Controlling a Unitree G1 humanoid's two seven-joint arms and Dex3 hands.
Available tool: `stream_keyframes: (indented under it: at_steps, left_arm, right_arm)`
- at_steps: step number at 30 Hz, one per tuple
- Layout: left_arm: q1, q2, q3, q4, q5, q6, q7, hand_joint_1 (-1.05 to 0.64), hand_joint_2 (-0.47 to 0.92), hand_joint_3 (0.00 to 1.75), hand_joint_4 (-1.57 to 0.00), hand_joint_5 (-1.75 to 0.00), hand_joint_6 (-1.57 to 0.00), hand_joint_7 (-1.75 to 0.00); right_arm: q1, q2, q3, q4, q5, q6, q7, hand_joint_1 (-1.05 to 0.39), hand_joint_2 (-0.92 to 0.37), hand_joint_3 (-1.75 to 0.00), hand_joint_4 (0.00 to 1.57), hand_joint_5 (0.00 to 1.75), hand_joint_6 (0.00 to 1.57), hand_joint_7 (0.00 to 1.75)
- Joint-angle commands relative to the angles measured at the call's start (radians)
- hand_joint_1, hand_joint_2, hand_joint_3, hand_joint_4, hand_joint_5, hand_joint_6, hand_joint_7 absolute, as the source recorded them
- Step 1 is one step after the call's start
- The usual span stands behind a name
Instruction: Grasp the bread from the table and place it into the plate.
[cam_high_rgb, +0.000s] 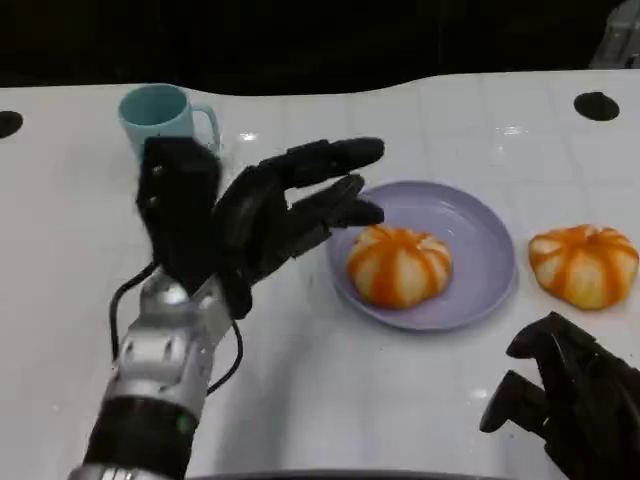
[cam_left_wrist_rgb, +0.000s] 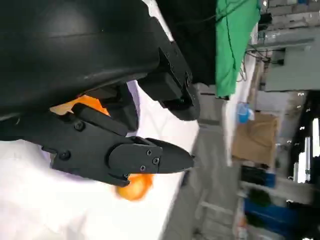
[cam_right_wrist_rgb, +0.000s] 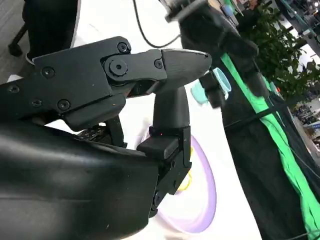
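head view: one round orange-striped bread (cam_high_rgb: 398, 264) already sits in the purple plate (cam_high_rgb: 480, 228). a second bread (cam_high_rgb: 584, 264) lies on the white desk (cam_high_rgb: 330, 380), just beside the plate, on the robot's right side.

the left robot hand (cam_high_rgb: 262, 215) is up in the air by the plate's left rim. its fingers (cam_high_rgb: 330, 155) are spread and point toward the plate, and it holds nothing.

the right robot hand (cam_high_rgb: 565, 392) is low at the near right of the desk. its fingers look loosely bent with nothing in them, but i cannot tell for sure if it is released or clenched.

the bread on the desk lies straight ahead of the right robot hand, a bit farther from the robot, with bare desk between them. the left robot hand is on the far side of the plate from it. so i think the right robot hand is the closer one. the bread is round, so it has no long side to line up with.

a teal mug (cam_high_rgb: 165, 117) stands far back on the left, well apart from all this.
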Motion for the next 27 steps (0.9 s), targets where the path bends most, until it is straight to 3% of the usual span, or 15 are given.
stream_keyframes:
  at_steps: [1,10,13,21,27]
  left_arm:
    - [0.091,0.010,0.031,-0.156,-0.106,0.124,-0.019,-0.61,0.92,0.44,-0.54,-1.33,-0.58,-0.87]
    - [0.238,0.006,0.108,-0.378,-0.298,0.327,0.030,-0.62,0.92,0.42,-0.63,-1.67,-0.55,-1.37]
    - [0.285,-0.011,0.127,-0.457,-0.345,0.379,0.087,-0.62,0.92,0.40,-0.68,-1.73,-0.56,-1.44]
    - [0.434,-0.049,0.116,-0.613,-0.373,0.401,0.192,-0.58,0.92,0.45,-0.82,-1.75,-0.53,-1.72]
    - [0.529,-0.044,0.086,-0.636,-0.357,0.370,0.191,-0.56,0.92,0.49,-0.84,-1.75,-0.58,-1.75]
  right_arm:
    - [-0.002,-0.009,-0.015,-0.005,0.016,0.008,0.000,-0.49,-0.92,-0.25,0.62,1.75,0.49,1.62]
    - [-0.005,-0.011,-0.013,-0.002,0.009,0.005,-0.003,-0.49,-0.92,-0.26,0.63,1.75,0.48,1.62]
    - [-0.007,-0.011,-0.014,-0.001,0.012,0.007,-0.002,-0.50,-0.92,-0.26,0.63,1.75,0.49,1.61]
    - [-0.014,-0.013,-0.015,0.002,0.010,0.006,0.001,-0.50,-0.92,-0.26,0.64,1.75,0.51,1.61]
    - [-0.012,-0.016,-0.015,-0.001,0.012,0.008,0.003,-0.50,-0.92,-0.25,0.64,1.75,0.51,1.60]
